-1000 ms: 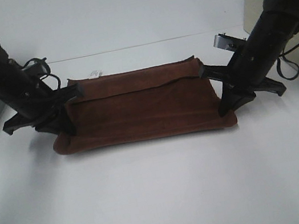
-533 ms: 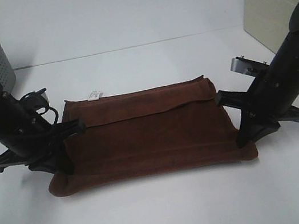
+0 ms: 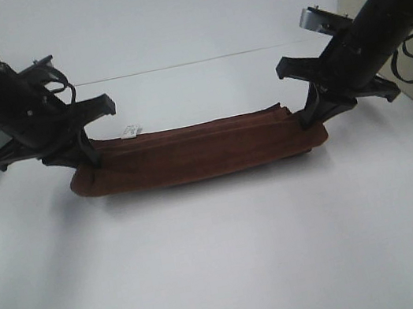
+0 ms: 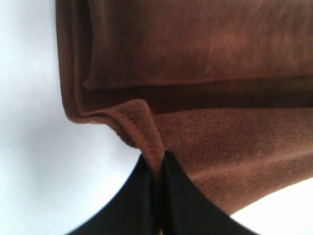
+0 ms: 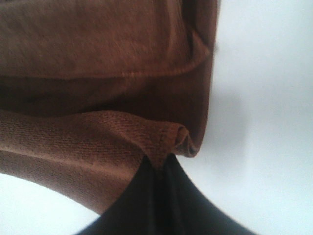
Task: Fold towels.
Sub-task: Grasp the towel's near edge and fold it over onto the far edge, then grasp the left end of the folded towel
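Left gripper (image 3: 88, 155) is pinched shut on the left-end corner of the reddish-brown terry towel (image 3: 194, 152), and right gripper (image 3: 313, 113) likewise on the right-end corner; towel's near edge is held up off the white table (image 3: 226, 263) between them, mid-fold toward the far edge. Soft, light, limp, so I'd hold the hemmed corners through all layers. Long axis runs left-right, white tag (image 3: 131, 130) at the far-left edge.

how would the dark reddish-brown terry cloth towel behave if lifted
Probably floppy: the dark reddish-brown terry cloth towel puckers where the left gripper and right gripper pinch its edge. Its middle would likely sag between them. The looped pile seems grippy, unlikely to slip.
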